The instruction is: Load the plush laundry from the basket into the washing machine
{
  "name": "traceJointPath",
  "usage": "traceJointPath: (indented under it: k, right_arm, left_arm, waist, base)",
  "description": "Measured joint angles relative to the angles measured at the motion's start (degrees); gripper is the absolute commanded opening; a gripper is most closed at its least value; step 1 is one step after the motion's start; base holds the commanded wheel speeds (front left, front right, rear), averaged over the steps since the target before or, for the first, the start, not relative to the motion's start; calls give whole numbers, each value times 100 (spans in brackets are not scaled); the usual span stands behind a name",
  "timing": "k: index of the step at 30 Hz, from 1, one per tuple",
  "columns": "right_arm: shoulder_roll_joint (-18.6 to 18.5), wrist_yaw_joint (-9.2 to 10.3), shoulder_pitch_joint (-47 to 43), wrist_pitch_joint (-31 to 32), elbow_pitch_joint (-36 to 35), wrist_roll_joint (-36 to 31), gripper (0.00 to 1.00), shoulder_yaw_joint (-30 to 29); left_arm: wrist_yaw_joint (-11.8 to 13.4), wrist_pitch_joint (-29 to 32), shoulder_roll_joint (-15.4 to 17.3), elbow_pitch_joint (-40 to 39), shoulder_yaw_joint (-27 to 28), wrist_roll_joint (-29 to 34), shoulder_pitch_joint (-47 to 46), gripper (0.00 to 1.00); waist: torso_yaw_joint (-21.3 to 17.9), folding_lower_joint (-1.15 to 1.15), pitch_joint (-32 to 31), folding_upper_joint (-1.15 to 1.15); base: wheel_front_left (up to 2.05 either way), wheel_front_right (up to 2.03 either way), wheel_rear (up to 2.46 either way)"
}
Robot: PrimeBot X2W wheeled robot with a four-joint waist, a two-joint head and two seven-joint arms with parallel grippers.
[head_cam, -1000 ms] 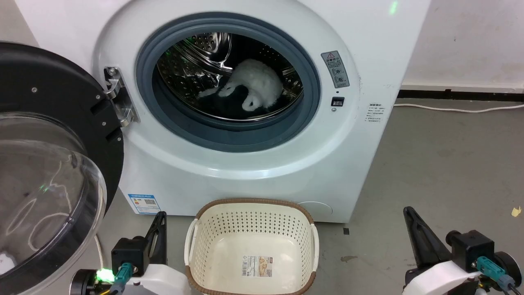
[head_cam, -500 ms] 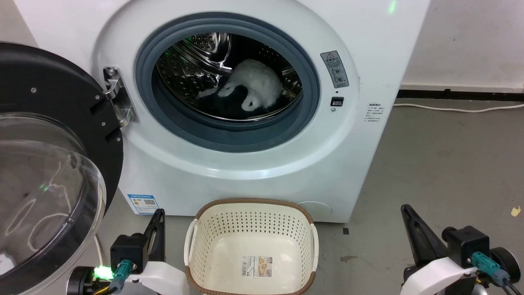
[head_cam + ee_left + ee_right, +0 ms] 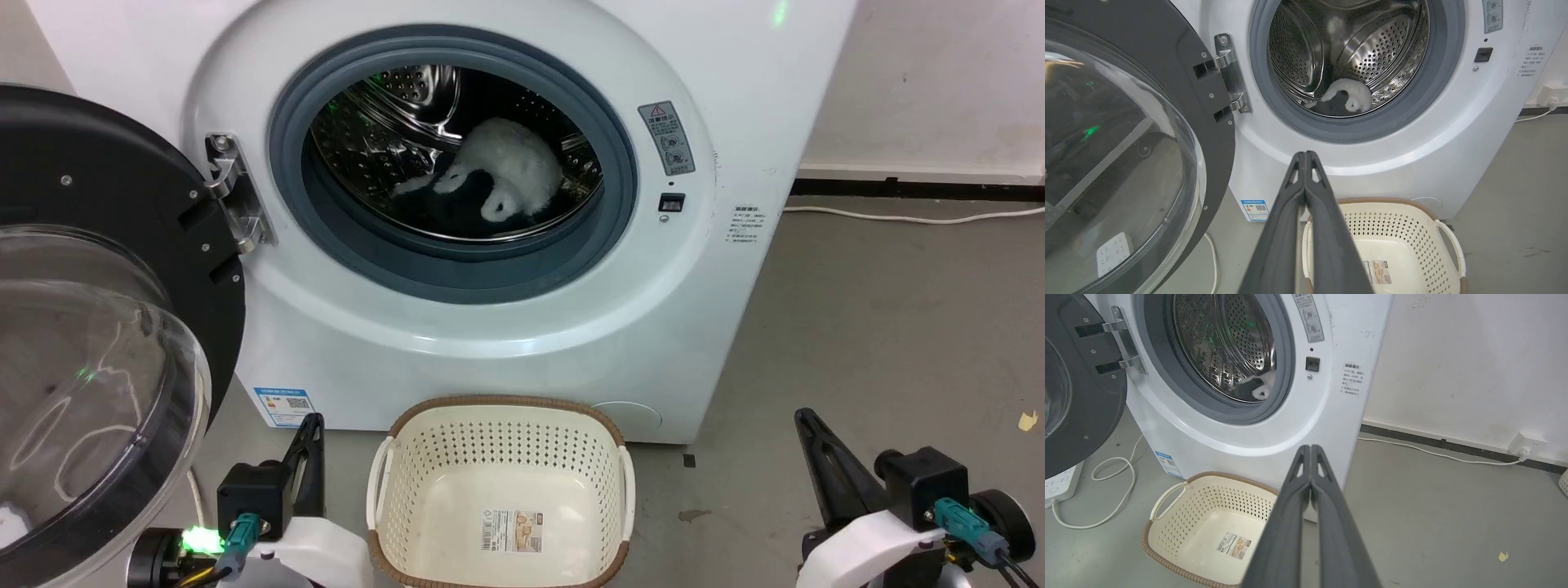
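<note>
While the plush laundry (image 3: 510, 175) lies in the drum (image 3: 384, 139), left claw (image 3: 313, 419) and right claw (image 3: 803, 414) flank the basket (image 3: 498, 402), closed, empty.

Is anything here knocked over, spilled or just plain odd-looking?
Nothing looks damaged or spilled. The oddest sight is a plush toy lying in the drum of the washing machine, while the basket sits empty and upright. A small yellow scrap lies on the floor.
</note>
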State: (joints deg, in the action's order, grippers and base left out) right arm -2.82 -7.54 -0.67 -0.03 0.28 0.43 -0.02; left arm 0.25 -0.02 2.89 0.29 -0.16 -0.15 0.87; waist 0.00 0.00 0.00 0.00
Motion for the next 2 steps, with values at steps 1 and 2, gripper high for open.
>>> traceJointPath:
  k: [1,2]
  right_arm:
    - [0,0,0,0,0,0,0,3]
    - [0,0,0,0,-1,0,0,2]
  left_arm:
    - [0,0,0,-1,3,0,0,0]
    - [0,0,0,-1,4,0,0,0]
  waist:
    - [0,0,0,0]
    - [0,0,0,0]
  base:
    - [0,0,0]
    - [0,0,0]
